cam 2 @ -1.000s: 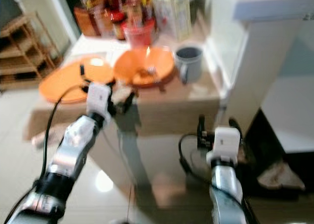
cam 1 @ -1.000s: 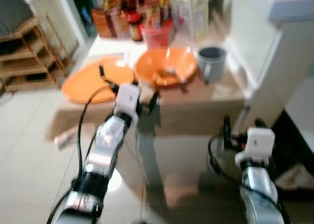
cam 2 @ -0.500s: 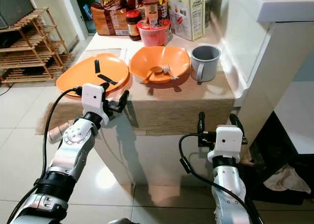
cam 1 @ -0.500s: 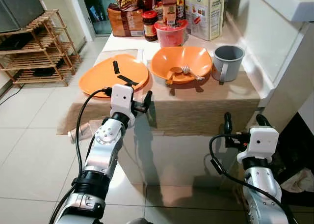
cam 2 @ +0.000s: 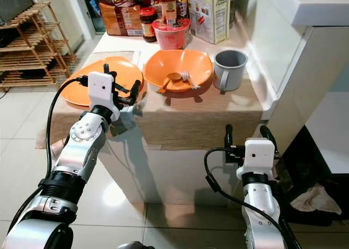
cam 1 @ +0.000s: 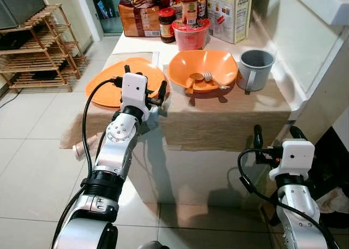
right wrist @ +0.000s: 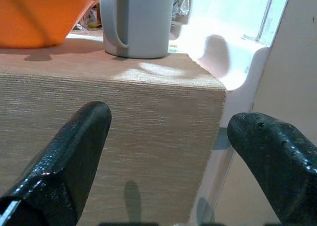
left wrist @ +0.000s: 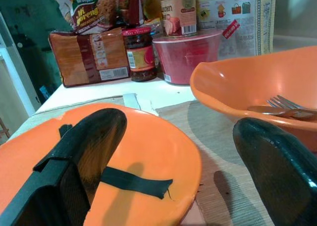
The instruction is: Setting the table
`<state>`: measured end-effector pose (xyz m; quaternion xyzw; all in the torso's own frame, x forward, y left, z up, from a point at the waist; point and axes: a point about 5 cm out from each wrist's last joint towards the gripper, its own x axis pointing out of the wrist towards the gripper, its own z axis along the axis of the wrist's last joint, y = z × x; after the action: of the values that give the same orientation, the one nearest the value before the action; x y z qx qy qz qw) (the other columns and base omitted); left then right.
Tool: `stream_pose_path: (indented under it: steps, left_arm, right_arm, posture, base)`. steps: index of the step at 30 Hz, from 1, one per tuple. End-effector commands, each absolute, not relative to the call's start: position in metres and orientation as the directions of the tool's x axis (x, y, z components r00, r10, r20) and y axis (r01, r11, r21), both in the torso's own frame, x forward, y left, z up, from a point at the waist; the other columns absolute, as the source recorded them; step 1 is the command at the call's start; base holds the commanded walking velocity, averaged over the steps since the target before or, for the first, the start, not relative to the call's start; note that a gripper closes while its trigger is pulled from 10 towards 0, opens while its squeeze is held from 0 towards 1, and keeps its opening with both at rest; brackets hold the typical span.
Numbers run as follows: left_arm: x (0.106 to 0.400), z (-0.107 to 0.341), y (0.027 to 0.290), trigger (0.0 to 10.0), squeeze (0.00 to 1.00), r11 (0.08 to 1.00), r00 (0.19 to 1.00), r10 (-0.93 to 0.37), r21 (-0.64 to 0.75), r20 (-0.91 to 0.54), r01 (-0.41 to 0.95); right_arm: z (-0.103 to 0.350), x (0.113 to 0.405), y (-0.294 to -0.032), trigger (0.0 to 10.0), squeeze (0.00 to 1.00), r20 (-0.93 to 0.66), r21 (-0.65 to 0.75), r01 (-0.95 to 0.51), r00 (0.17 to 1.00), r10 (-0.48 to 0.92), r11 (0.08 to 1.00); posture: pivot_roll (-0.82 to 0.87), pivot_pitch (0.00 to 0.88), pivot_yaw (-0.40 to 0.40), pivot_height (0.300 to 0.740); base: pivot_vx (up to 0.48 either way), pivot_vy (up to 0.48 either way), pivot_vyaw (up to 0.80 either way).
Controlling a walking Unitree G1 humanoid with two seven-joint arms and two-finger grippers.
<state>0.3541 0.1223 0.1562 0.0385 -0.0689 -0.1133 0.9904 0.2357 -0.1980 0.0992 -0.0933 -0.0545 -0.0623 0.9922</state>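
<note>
A cloth-covered table (cam 1: 229,123) holds an orange plate (cam 1: 109,88) at ten o'clock, an orange bowl (cam 1: 203,69) with a fork (cam 1: 214,79) at twelve, and a grey mug (cam 1: 256,69) at one. The left gripper (cam 1: 146,86) hovers released over the plate's near edge. The right gripper (cam 1: 274,135) hangs released below the table's front edge.

Plate (cam 1: 112,85) left of bowl (cam 1: 203,71); mug (cam 1: 255,69) right of it.

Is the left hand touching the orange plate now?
Apart. In the left wrist view the left hand hangs open above the orange plate, its shadow falling beneath on the plate.
</note>
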Motion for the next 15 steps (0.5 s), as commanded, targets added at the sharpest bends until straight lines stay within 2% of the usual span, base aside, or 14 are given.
stream_pose_path:
  steps: [1,6,15]
  left_arm:
    - [0.353,0.153,0.125,10.0,0.0,0.976,0.97,-0.212,0.077,0.121,0.204]
    - [0.341,0.143,0.115,10.0,0.0,0.972,0.966,-0.233,0.045,0.116,0.229]
    - [0.343,0.15,0.109,10.0,0.0,0.971,0.959,-0.238,0.055,0.152,0.232]
  right_arm:
    - [0.102,0.24,-0.198,10.0,0.0,0.121,-0.17,0.13,0.987,-0.11,0.977]
    - [0.104,0.239,-0.204,10.0,0.0,0.12,-0.178,0.133,0.986,-0.113,0.975]
    - [0.104,0.242,-0.207,10.0,0.0,0.108,-0.178,0.127,0.988,-0.109,0.976]
  posture:
    - [-0.03,0.0,0.081,0.74]
    - [-0.03,0.0,0.061,0.74]
    - [-0.04,0.0,0.044,0.74]
  base:
    - [0.0,0.0,0.0]
    - [0.0,0.0,0.0]
    - [0.0,0.0,0.0]
